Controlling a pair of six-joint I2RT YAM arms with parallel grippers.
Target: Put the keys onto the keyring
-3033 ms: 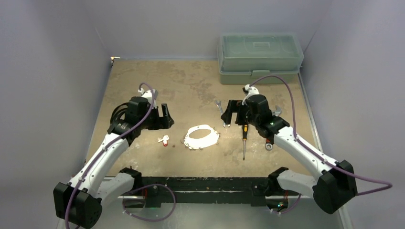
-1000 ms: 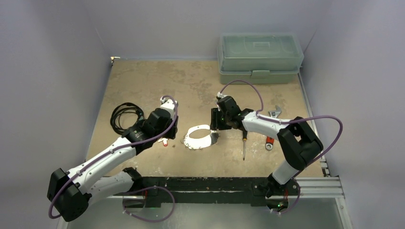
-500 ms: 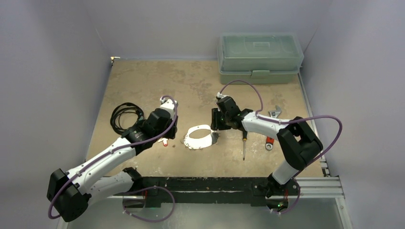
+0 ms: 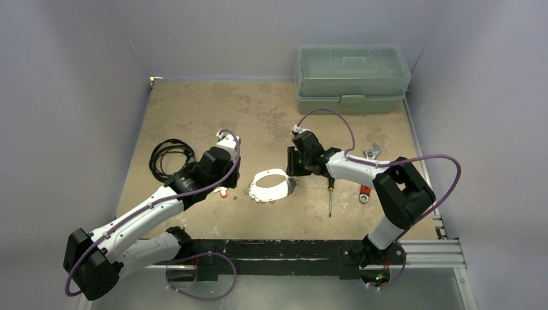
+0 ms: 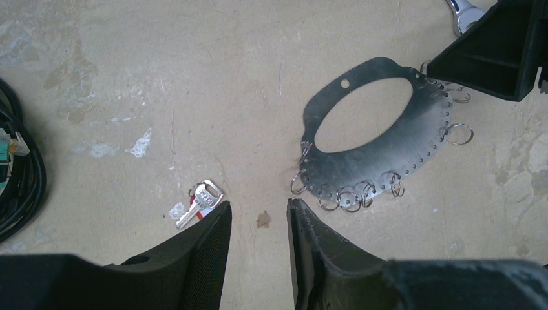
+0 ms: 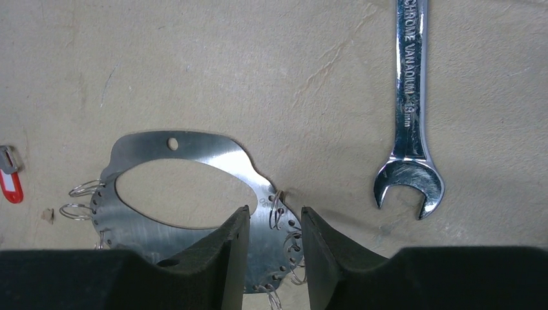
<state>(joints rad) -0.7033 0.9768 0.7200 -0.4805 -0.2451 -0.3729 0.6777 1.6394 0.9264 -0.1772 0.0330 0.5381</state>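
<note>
While the left end effector point(image 5: 257, 206) gapes narrowly beside the keys point(image 5: 204, 197), the right end effector point(image 6: 273, 213) narrowly straddles the keyring point(image 6: 207, 147).

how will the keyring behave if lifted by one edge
The keyring looks like thin sheet metal, so probably stiff, light and slippery. It lies flat on the table, so hard to get under. Its small rings likely dangle.
</note>
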